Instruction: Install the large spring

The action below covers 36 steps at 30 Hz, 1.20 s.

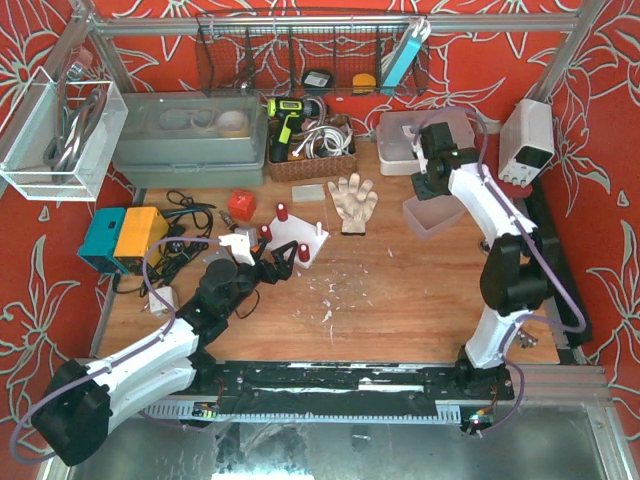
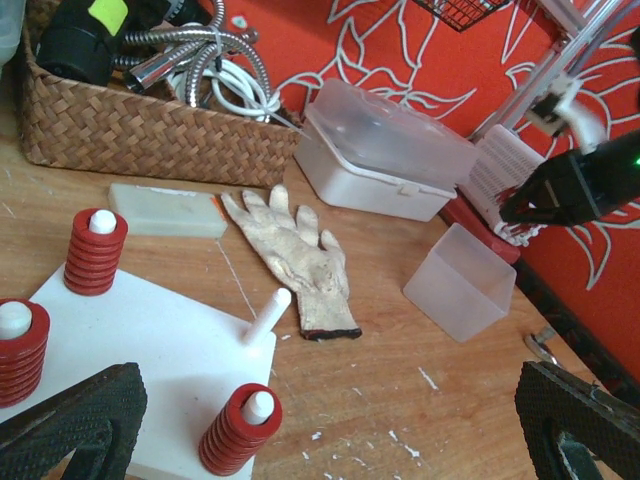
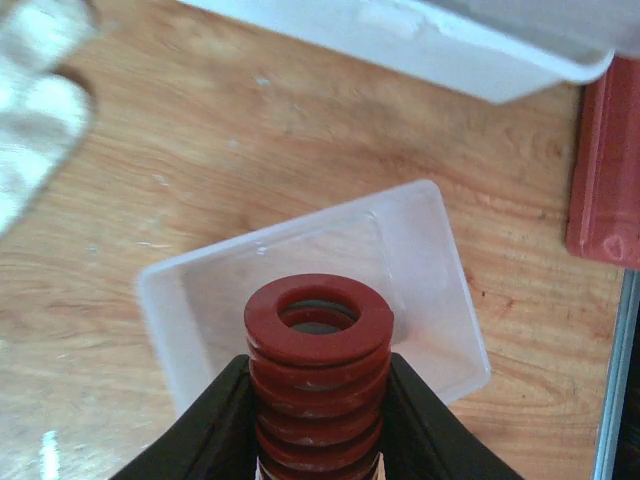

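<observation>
My right gripper [image 3: 318,365] is shut on the large red spring [image 3: 318,340] and holds it upright over a clear plastic bin [image 3: 160,290]; in the top view this gripper [image 1: 427,190] hangs over the bin [image 1: 432,218] at the back right. The white base plate [image 2: 140,340] carries three red springs on pegs [image 2: 240,430] and one bare white peg [image 2: 268,312]. In the top view the plate [image 1: 312,242] lies left of centre. My left gripper [image 2: 330,430] is open and empty just in front of the plate, also seen from the top [image 1: 262,268].
A white work glove [image 1: 352,200] lies between the plate and the bin. A wicker basket [image 1: 310,150], a lidded white box [image 1: 400,140] and a grey tub [image 1: 190,135] line the back. A blue and yellow device [image 1: 125,238] and cables sit at the left.
</observation>
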Available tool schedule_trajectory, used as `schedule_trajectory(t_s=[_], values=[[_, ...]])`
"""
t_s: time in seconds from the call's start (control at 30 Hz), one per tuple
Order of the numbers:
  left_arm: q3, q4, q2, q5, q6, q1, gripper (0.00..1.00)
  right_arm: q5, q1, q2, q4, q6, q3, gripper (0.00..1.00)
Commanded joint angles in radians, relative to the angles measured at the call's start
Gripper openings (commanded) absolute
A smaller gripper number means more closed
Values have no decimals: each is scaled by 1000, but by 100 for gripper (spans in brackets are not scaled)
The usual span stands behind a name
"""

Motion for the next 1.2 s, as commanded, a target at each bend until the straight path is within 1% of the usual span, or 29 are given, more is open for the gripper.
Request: schedule_trajectory(t_s=[0.0,0.07,0.17,0.33,0.43,0.5,0.53,0.6,0.67,0.8,0.93,1.17], values=[[22,15,6,-2,15,-2,100,-36,72,-120,100,9,-84,0],[26,19,12,28,24,-2,99,-51,123,-183,150,10,-135,0],[28,34,20,61,36,-1,92,-65,192,-288,267,2,-255,0],[35,57,48,113,44,-2,83,-190,281,-487,519,-14,-499,0],[84,-2,70,162,33,-2,79,-211,337,-572,622,-40,-613,0],[131,-58,90,200,25,-3,74,-239,371,-613,679,-55,-670,0],[156,-85,99,216,19,-3,72,-253,387,-625,706,-61,-693,0],[209,-149,121,241,-3,-4,71,-281,424,-642,746,-68,-731,0],[272,-212,139,292,8,-3,67,-300,454,-660,796,-71,-768,0],[408,-386,165,347,47,-3,68,-354,483,-685,905,-61,-850,0],[504,-493,218,391,76,-3,65,-335,553,-694,1002,-110,-913,0],[643,-687,321,416,151,-11,55,-252,646,-651,985,-154,-886,0]])
